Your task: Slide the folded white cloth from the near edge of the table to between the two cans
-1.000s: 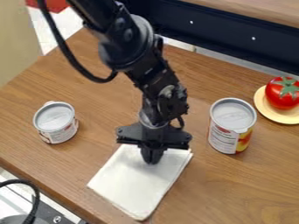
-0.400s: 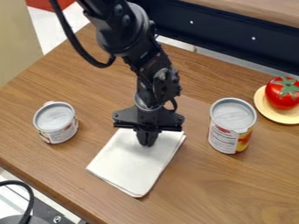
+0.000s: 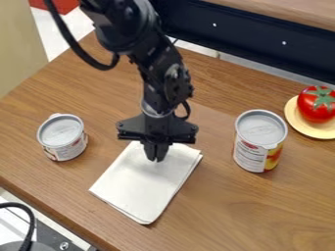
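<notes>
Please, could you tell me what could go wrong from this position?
The gripper is low over one end of the folded white cloth, so pressing down or dragging might wrinkle or unfold it. The cloth's near corner lies close to the table edge; a push that way could make it hang over. The short can stands beside the cloth, so a wide sideways move may knock it.

Bright, even light; soft focus.
</notes>
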Controlling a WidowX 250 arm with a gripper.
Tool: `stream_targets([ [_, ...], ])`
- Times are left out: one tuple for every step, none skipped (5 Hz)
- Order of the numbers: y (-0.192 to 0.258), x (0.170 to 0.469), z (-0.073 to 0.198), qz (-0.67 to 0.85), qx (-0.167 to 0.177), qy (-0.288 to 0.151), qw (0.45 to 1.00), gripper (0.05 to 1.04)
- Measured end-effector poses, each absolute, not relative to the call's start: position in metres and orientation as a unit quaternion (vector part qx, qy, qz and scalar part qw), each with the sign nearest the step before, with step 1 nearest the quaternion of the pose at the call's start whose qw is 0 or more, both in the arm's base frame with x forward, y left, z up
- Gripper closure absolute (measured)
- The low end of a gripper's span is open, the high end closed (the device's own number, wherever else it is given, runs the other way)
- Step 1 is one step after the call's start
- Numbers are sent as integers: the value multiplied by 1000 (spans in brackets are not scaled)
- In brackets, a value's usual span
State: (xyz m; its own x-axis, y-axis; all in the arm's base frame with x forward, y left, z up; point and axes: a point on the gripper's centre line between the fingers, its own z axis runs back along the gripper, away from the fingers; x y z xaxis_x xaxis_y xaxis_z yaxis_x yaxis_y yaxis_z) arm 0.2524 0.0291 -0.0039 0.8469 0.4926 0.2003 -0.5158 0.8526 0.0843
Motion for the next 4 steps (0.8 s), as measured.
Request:
stream_targets([
  [29,255,10,276,64,-91,955,1031],
  [28,256,23,289,62,-92,951,1031],
  [30,261,29,311,71,-93,943,1011],
  [37,271,27,362,74,-87,925,869],
])
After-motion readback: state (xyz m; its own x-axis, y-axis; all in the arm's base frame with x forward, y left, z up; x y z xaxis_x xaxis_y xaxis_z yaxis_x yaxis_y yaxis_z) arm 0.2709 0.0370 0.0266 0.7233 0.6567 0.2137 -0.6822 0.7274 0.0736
